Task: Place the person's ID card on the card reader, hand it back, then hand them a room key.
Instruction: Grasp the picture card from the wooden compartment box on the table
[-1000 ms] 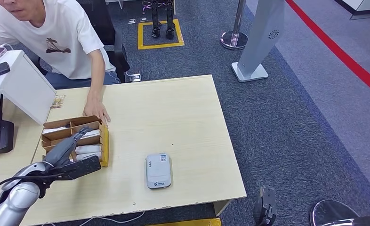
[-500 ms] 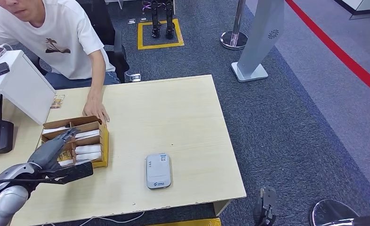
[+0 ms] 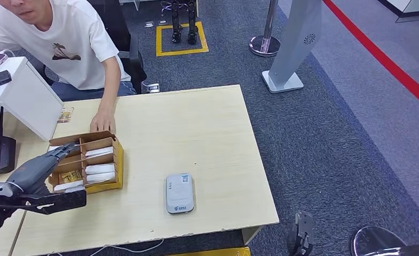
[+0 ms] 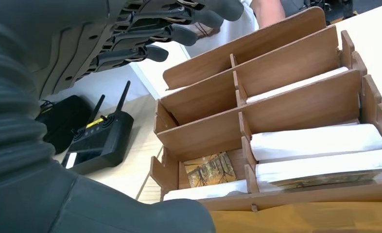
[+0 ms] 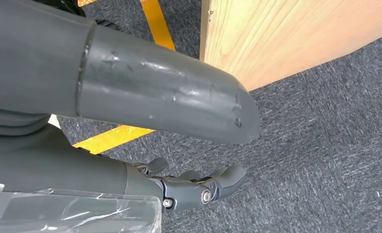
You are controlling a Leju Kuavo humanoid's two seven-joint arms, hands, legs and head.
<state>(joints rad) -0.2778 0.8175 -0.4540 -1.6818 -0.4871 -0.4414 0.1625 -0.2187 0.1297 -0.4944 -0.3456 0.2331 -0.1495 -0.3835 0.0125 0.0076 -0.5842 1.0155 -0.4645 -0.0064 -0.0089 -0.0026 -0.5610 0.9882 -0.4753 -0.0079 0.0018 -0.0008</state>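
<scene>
A wooden card box point(image 3: 115, 160) with several compartments stands at the table's left; white cards point(image 4: 320, 141) and a forest-picture card point(image 4: 211, 169) lie in it. My left hand point(image 3: 35, 173) hovers open at the box's left end, holding nothing; its fingers point(image 4: 172, 34) reach out above the far compartments. The grey card reader point(image 3: 179, 193) lies near the table's front edge with nothing on it. The person's hand point(image 3: 102, 124) rests on the table at the box's far side. My right hand point(image 5: 199, 187) hangs open beside the table's edge, above the carpet.
A white box point(image 3: 21, 96) with a phone on it stands at the far left, next to a black device with antennae point(image 4: 99, 141). The person in a white shirt point(image 3: 69, 48) sits behind the table. A grey stand point(image 3: 290, 48) is on the carpet beyond.
My left hand has drawn back and to the left, from over the box's middle to its left end. The person's hand has slid slightly to the left at the box's corner.
</scene>
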